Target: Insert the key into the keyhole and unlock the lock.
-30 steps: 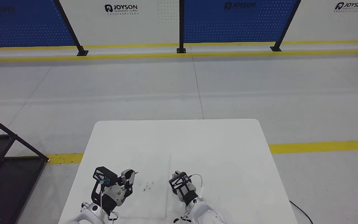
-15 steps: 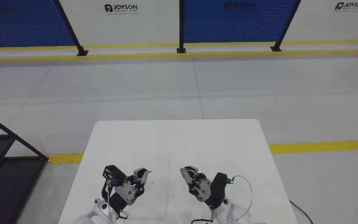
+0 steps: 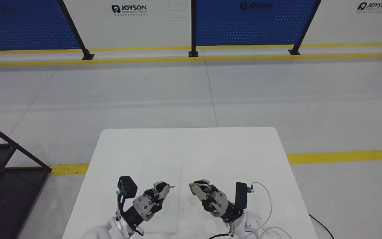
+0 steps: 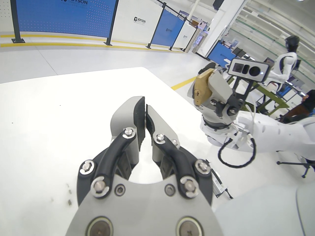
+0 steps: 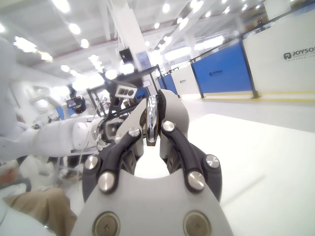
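Alignment step, insertion not yet begun: left gripper [image 4: 145, 109] pinched shut on the thin key [image 3: 169, 188]; right gripper [image 5: 153, 101] clamped on the brass lock [image 4: 202, 87], held above the table [image 3: 191, 149] near the key's 3 o'clock, apart from it; keyhole [image 4: 196, 94] turned toward the key; next move likely calls for matching tip to slot; cable [image 3: 262, 203] loops at the lock's 4 o'clock, outside the path.

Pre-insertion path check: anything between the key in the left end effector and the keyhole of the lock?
Nothing visible. The left end effector grips the key, and the right end effector holds the lock above the table, its keyhole turned toward the key. Only open air separates them.
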### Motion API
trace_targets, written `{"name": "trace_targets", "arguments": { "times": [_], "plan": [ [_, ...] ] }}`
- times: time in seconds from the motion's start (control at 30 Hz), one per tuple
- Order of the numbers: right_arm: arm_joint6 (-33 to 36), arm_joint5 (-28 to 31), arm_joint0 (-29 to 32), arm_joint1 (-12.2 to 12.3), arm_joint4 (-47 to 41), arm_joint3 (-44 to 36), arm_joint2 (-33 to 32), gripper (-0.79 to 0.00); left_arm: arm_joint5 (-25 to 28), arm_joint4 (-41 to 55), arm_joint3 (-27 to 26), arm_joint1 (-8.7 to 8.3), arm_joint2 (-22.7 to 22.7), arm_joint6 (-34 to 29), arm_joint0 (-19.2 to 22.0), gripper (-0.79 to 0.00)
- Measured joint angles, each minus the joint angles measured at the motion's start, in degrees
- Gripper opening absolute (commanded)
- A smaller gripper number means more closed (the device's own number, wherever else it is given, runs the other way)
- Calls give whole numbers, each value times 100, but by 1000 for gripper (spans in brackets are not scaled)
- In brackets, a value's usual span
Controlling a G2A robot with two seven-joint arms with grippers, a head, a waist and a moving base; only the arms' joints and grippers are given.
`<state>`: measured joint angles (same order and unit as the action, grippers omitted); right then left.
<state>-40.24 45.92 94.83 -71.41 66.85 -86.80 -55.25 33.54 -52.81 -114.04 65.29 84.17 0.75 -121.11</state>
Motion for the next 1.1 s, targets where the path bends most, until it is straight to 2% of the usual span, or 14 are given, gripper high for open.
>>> {"name": "trace_targets", "arguments": {
  "times": [0.17,0.27,0.43,0.67,0.83,1.1],
  "plan": [
    [25,-25,7,-5,-35,3,13,-785,0,0,0,0,0,0,0,-785],
    [146,-223,-21,-58,-474,15,123,-785,-22,29,-10,4,-23,33,22,-785],
    [-145,-111,-207,-187,-1220,229,413,-785,319,378,153,49,-325,798,95,-785],
    [-794,591,-493,-374,-1857,708,805,-785,1042,705,703,115,-724,1877,339,-785],
    [-980,696,-660,-492,-1796,968,984,-785,1379,889,1006,149,-987,2053,563,-785],
    [-1149,665,-747,-623,-1644,1178,1129,-785,1278,836,1118,205,-1258,2237,771,-785]
  ]
}}
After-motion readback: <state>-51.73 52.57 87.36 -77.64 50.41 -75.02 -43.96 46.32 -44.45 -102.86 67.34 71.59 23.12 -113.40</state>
